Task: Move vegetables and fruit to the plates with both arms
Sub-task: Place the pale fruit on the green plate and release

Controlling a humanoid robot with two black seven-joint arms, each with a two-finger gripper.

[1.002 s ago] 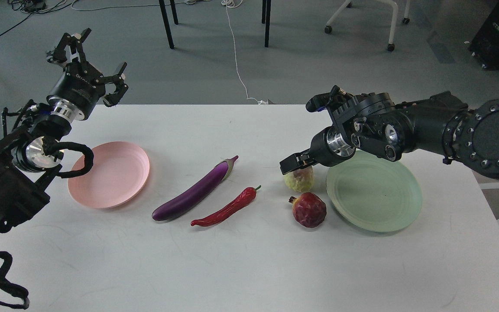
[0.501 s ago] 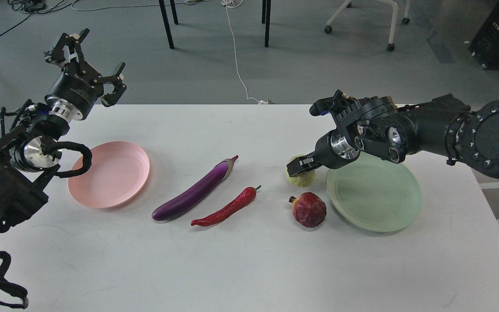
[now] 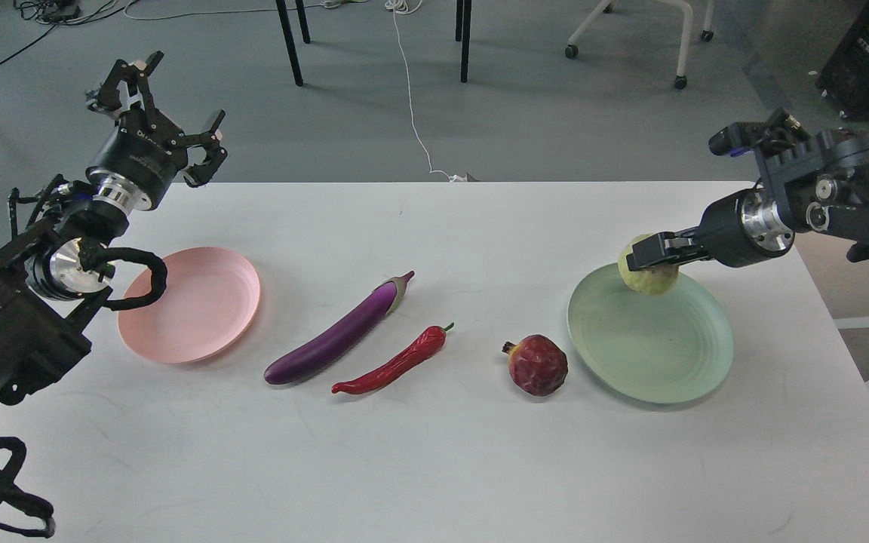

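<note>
Grey floor, chair legs and cables behind; white counter (image 3: 434,467) in front. Right tool (image 3: 649,260) closed on the yellow-green fruit (image 3: 649,277), held above the far rim of the mint plate (image 3: 649,343), apparently just clear of it. Directly beneath and slightly nearer than that tool: bare plate, so probably only a short lowering and release needed. Pomegranate (image 3: 538,365) off to that tool's left, just beside the plate's rim, on the counter. Left tool (image 3: 163,98) raised beyond the counter's far edge, fingers spread, empty. Pink plate (image 3: 189,304) below and nearer than it. Eggplant (image 3: 340,332) and chili (image 3: 393,363) off to its right, long axes parallel, slanting from near-left to far-right; chili the nearer one.
</note>
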